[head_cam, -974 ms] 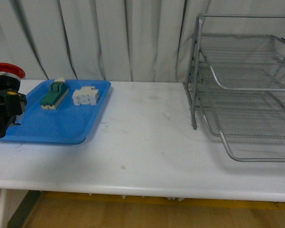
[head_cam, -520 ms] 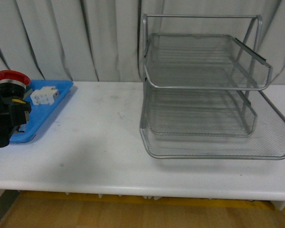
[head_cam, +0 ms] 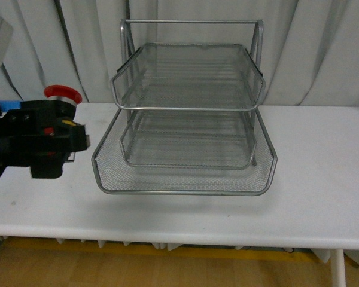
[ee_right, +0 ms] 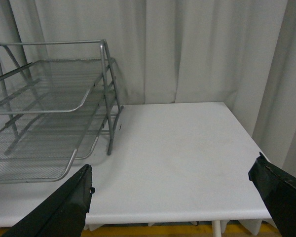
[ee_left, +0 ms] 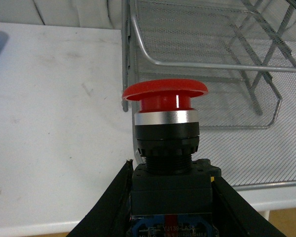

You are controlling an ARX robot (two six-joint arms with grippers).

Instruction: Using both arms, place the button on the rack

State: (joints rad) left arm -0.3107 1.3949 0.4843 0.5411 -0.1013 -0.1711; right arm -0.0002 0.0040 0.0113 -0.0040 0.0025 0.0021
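Observation:
The button (head_cam: pixel 63 93) has a red mushroom cap on a black body. My left gripper (head_cam: pixel 60 140) is shut on its body and holds it above the table, just left of the rack (head_cam: pixel 185 107). In the left wrist view the button (ee_left: pixel 164 94) stands upright between the black fingers of the left gripper (ee_left: pixel 170 197), with the rack's trays (ee_left: pixel 212 64) beyond it to one side. The rack is silver wire mesh with three stacked trays, and all of them look empty. My right gripper (ee_right: pixel 172 197) is open and empty over the table, beside the rack (ee_right: pixel 44 98). It is out of the front view.
The white table (head_cam: pixel 323 179) runs bare to the right of the rack, with its front edge close. A sliver of the blue tray (head_cam: pixel 9 105) shows at far left behind my left gripper. White curtains hang behind.
The front view has swung right: the rack went from the right edge to the centre and the blue tray slid nearly out of view. My left gripper with the button has come up beside the rack.

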